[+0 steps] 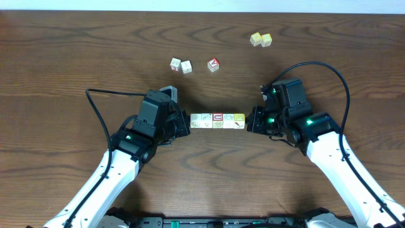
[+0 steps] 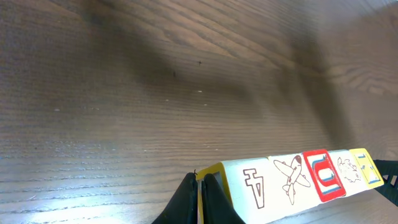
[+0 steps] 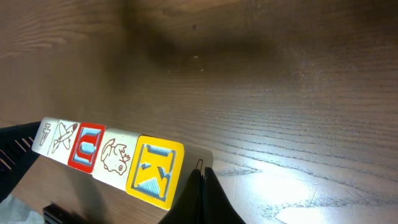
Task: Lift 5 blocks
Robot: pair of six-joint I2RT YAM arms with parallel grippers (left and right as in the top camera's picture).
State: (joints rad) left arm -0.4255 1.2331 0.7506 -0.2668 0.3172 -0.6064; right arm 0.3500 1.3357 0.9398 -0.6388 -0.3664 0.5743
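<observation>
Overhead view: the blocks (image 1: 218,120), all five, sit end to end in one tight row at mid-table. Long axis runs left-right, straight btwn the two arms. Row's left end meets the left gripper (image 1: 184,124), its right end meets the right gripper (image 1: 251,120). Each arm is equally near its own end, tips pointing inward along the row's axis. Looks like a squeeze job: press from both ends, then up together, level.

Left wrist cam: fingers (image 2: 183,202) pinched together, nothing btwn them, tips butted against the end block. Right wrist cam, same story: fingers (image 3: 211,202) together, empty, right at the yellow-framed end block.

Is the row off the table (image 1: 63,57) yet? Yes; it's held up between the two grippers' tips, clear of the table. Risk as I see it: one uneven push and the middle blocks pop out. The two yellow cubes (image 1: 261,40) lie together, far side.
</observation>
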